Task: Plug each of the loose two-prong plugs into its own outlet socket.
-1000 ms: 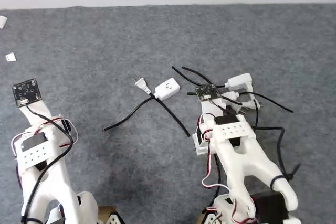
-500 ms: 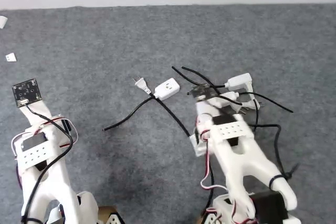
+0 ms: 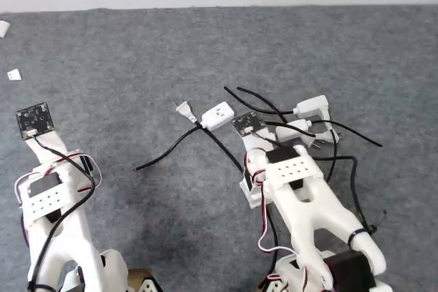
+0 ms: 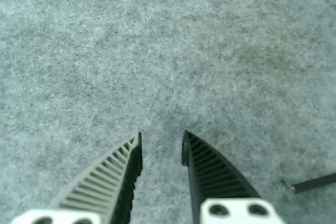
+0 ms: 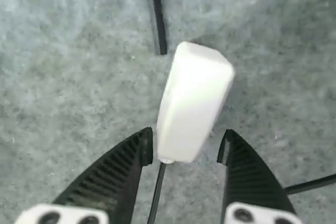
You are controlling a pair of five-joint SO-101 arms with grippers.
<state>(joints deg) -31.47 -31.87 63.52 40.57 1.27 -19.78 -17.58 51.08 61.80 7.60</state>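
Note:
A white outlet socket (image 3: 217, 115) lies mid-table, and a loose two-prong plug (image 3: 182, 108) rests just to its left on a black cable. My right gripper (image 5: 186, 135) is open, its fingers either side of a white block on a black cable without clamping it. The right arm's wrist (image 3: 250, 125) hangs just right of the socket. A second white socket (image 3: 311, 106) and another white plug (image 3: 302, 131) lie further right. My left gripper (image 4: 161, 139) is open over bare grey carpet with nothing between its fingers; its arm (image 3: 41, 189) stands at the near left.
Black cables (image 3: 342, 162) loop and cross around the right arm and toward the table's right side. One cable end (image 4: 312, 183) lies near the left gripper. Small white scraps (image 3: 14, 74) sit at the far left. The grey carpet meets a pale wall at the back.
The right arm has swung left, away from the right-hand socket and plug, so its wrist now sits next to the middle socket. The left arm has not moved.

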